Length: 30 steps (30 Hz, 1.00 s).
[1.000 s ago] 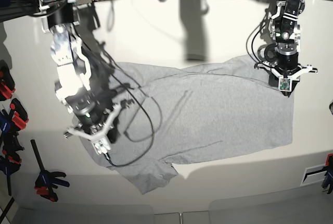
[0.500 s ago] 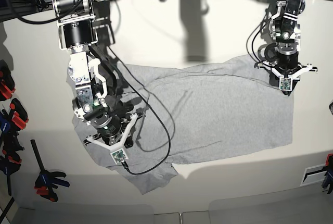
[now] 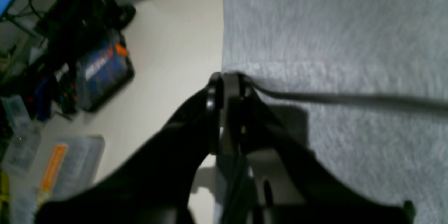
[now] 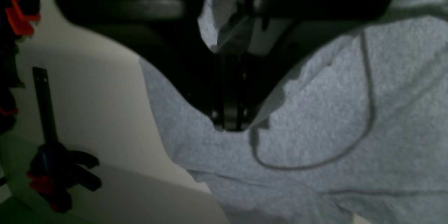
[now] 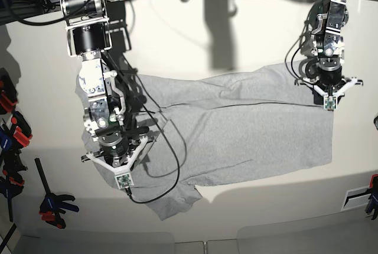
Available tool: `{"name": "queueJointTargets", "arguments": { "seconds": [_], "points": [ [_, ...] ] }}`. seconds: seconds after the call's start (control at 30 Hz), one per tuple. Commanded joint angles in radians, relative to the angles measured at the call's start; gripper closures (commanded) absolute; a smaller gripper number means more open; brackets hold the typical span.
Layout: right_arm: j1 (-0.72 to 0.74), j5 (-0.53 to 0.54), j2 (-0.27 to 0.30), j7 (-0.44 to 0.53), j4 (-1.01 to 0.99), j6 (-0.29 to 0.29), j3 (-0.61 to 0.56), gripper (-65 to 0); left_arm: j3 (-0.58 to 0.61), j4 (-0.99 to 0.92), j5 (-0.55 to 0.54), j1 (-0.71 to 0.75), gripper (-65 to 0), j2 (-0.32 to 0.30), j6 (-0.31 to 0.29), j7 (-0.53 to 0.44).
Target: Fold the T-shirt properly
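Observation:
The T-shirt [image 5: 248,124] lies spread on the white table [image 5: 177,35], light grey, plain side up, one sleeve hanging toward the front edge. In the base view my left gripper [image 5: 326,88] is at the shirt's far right corner. The left wrist view shows that left gripper [image 3: 225,77] shut on the edge of the T-shirt [image 3: 350,24], with a taut crease running right from it. My right gripper [image 5: 118,159] stands over the shirt's left part. In the right wrist view this right gripper [image 4: 229,124] is shut on a pinch of the T-shirt [image 4: 332,112], and cloth bunches between the finger bases.
A black cable [image 5: 168,165] from the right arm loops over the shirt, also seen as cable [image 4: 367,119]. Clamps [image 5: 53,207] lie at the table's left edge, and one clamp [image 4: 59,171] shows near the shirt. Boxes [image 3: 101,66] sit beyond the table's side.
The right arm swung upright and shifted right, then back a little, dragging the shirt's left part. The left arm moved slightly down and right, tugging the far right corner.

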Motion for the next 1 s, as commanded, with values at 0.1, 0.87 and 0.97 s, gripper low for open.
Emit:
{"name": "queueJointTargets", "arguments": {
  "seconds": [0.1,0.87,0.97],
  "points": [
    [0.03,-0.021,-0.001,0.013,0.015,-0.03,0.004,0.0,-0.007,-0.033,0.013,-0.016,0.0,-0.017,0.012,-0.062],
    [0.031,-0.233,0.002,-0.066,0.015,-0.101,0.004,0.0,-0.007,-0.04,0.024,-0.016,0.0,-0.017,0.012,-0.077],
    [0.031,-0.234,0.002,-0.05,0.015,-0.084,0.004,0.0,-0.007,-0.04,0.073,-0.016,0.0,-0.017,0.012,-0.077]
  ]
}}
